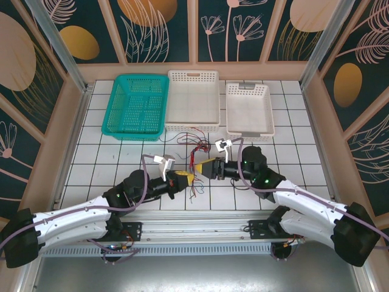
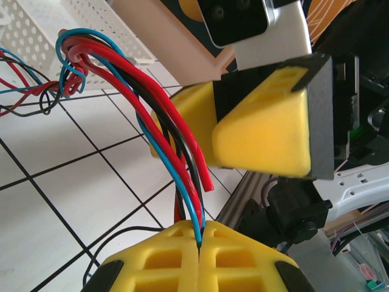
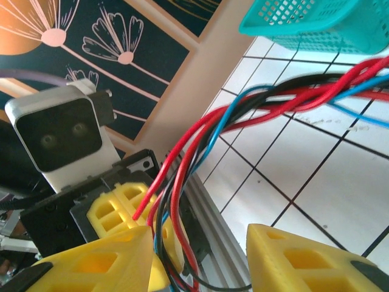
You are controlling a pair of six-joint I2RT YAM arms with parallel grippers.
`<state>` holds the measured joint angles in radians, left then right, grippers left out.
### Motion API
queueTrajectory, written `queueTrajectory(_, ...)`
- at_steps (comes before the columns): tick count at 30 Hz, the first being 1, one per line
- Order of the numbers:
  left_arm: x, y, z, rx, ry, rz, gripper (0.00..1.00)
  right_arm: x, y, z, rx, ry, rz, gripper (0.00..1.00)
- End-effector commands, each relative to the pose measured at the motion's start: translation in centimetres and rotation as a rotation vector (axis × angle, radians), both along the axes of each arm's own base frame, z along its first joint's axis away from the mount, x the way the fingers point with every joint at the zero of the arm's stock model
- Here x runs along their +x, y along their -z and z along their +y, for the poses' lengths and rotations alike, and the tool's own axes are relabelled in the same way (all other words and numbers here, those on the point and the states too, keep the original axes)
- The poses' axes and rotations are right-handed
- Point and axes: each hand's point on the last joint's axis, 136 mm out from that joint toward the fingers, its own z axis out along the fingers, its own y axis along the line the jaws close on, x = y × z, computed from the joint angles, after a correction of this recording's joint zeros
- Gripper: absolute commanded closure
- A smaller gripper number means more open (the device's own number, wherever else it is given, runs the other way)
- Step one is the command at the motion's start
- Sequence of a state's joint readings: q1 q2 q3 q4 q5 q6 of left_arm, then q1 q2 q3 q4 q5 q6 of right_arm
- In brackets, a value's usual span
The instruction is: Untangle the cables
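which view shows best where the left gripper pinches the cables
Left wrist: the left gripper is shut on the cables, close up. Top external shows this tiny; right wrist shows its fingers partly behind them.

The left gripper had its yellow fingers pressed together on the cables. The red, black and blue strands rose in a bundle past the right gripper and fanned out toward a white basket on the tiled surface.

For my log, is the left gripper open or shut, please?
Shut: the left gripper has its yellow fingers pressed together, pinching the cables between them.
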<state>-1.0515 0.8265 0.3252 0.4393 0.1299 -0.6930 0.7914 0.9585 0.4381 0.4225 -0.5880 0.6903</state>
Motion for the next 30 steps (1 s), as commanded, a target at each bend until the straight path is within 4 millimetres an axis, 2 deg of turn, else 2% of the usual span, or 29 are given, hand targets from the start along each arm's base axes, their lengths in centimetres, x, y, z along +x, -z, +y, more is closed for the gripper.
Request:
queueTrajectory(1,-0.1,-1.3,-0.4,-0.051,0.015,-0.016,1.0,-1.1,-1.2,0.8,0.051,-0.057,-0.058,0.57)
queueTrajectory(6,-0.2,-1.2,-0.6,-0.049,0.022,-0.01,1.0,-1.1,-0.9,1.5,0.045,-0.064,-0.065,0.6)
queueTrajectory(11,-0.2,-0.8,-0.6,-0.039,0.022,-0.001,1.0,-0.8,-0.7,2.1,0.033,-0.067,-0.063,0.75)
queueTrajectory(15,-0.1,-0.7,-0.3,-0.032,0.012,-0.001,1.0,-0.4,-0.3,1.8,-0.003,-0.036,-0.074,0.84)
queueTrajectory(19,-0.1,-0.4,0.0,-0.011,-0.001,-0.001,1.0,0.0,0.1,0.8,-0.059,0.013,-0.1,0.89)
queueTrajectory(24,-0.1,-0.2,0.2,0.003,-0.006,0.001,1.0,0.2,0.4,-0.1,-0.103,0.045,-0.12,0.87)
queueTrajectory(25,-0.1,-0.2,0.3,0.003,-0.007,0.0,1.0,0.0,0.3,-0.1,-0.098,0.038,-0.122,0.89)
queueTrajectory(27,-0.1,-0.2,0.2,0.003,-0.006,0.001,1.0,-0.1,0.3,0.0,-0.092,0.03,-0.119,1.0)
queueTrajectory(30,0.0,-0.2,0.3,0.009,-0.01,-0.001,1.0,0.2,0.4,0.0,-0.108,0.038,-0.119,1.0)
